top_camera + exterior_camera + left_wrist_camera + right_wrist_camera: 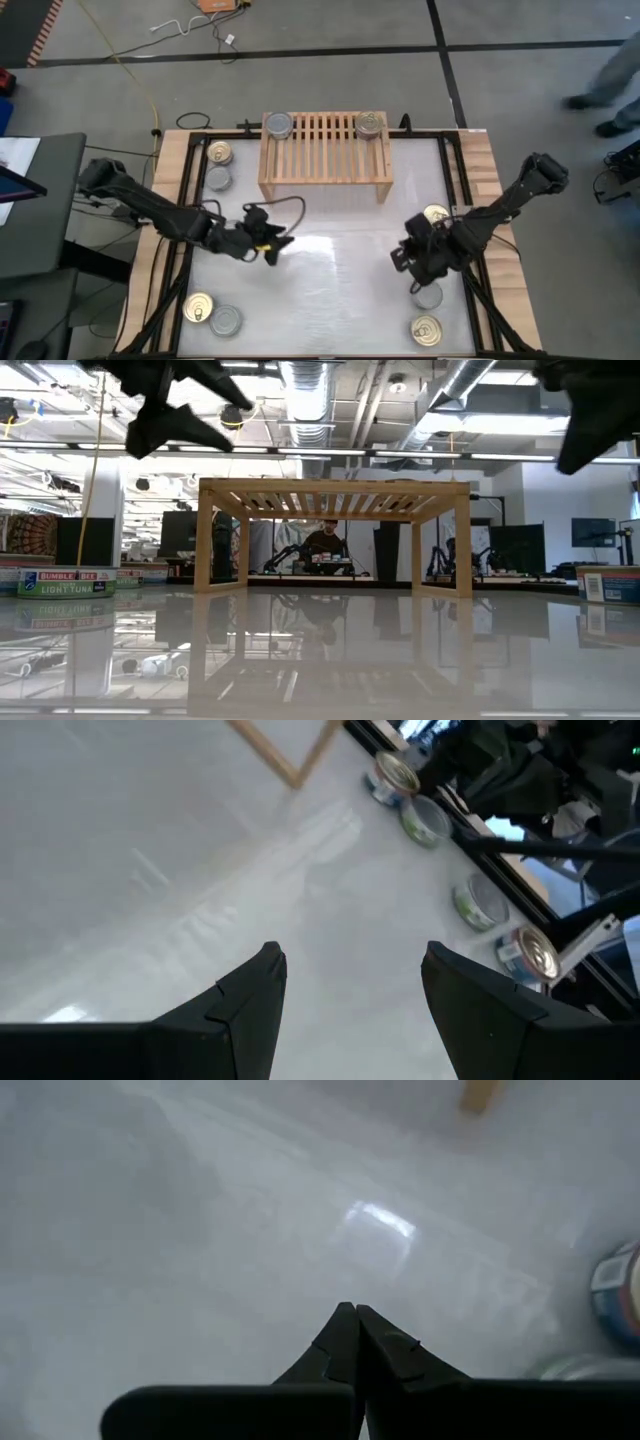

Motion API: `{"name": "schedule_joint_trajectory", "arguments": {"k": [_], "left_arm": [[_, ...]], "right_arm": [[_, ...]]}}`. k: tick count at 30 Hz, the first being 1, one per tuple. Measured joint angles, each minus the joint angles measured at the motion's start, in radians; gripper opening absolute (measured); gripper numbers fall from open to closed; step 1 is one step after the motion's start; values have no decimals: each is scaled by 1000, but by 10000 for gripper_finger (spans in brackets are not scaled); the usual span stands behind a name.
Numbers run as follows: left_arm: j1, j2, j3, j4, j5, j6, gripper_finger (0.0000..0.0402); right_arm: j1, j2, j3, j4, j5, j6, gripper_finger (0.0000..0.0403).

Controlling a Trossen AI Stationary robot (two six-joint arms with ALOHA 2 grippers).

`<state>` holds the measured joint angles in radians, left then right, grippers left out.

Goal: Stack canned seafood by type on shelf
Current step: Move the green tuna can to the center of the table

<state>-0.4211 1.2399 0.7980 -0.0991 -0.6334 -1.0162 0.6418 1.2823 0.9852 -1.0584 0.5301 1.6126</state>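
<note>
The light-wood shelf (325,150) stands at the table's far middle. A silver-topped can (279,125) rests on its slatted top at the left end and a gold-lidded can (369,124) at the right end. Other cans of seafood sit flat on the table in pairs at far left (219,165) and near left (212,314), and four at the right (428,296). My left gripper (276,248) hangs open above bare table left of centre, with nothing between its fingers (255,985). My right gripper (411,264) is shut and empty above the table, beside the right-hand cans.
The white tabletop (340,270) between the two grippers and in front of the shelf is bare. Black frame rails (452,170) run along the table's sides. In the low view the shelf (333,495) stands ahead, with a labelled can (60,582) at the left edge.
</note>
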Motion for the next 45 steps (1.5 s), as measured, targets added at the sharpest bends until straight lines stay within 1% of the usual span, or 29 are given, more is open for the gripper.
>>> {"name": "schedule_joint_trajectory", "arguments": {"k": [6,8,12,15,18,22,26,32,35,38,41,45], "left_arm": [[-44,181,169,-30,0,-5,224],[-55,233,227,-69,0,-17,224],[-74,315,323,-108,0,-36,224],[-86,358,371,-119,0,-48,224],[-96,388,399,-122,-1,-69,224],[-96,435,433,-118,-1,-107,224],[-85,497,476,-93,20,-104,224],[-60,572,544,-61,84,-67,224],[-50,581,555,-62,111,-70,224],[-37,579,556,-81,178,-104,224],[-35,580,556,-111,205,-144,224],[-35,579,556,-194,247,-252,224]], "right_arm": [[109,0,0,12,4,76,26],[139,0,0,27,-2,89,24],[194,0,0,107,-81,89,22],[241,0,0,158,-166,90,22],[296,0,0,180,-213,122,21],[363,13,0,166,-222,217,21],[410,58,0,148,-223,304,21],[413,169,0,148,-263,352,21],[394,232,0,159,-301,354,21],[372,291,0,173,-324,354,21],[344,342,2,210,-324,340,21],[289,386,5,319,-315,249,21]]}}
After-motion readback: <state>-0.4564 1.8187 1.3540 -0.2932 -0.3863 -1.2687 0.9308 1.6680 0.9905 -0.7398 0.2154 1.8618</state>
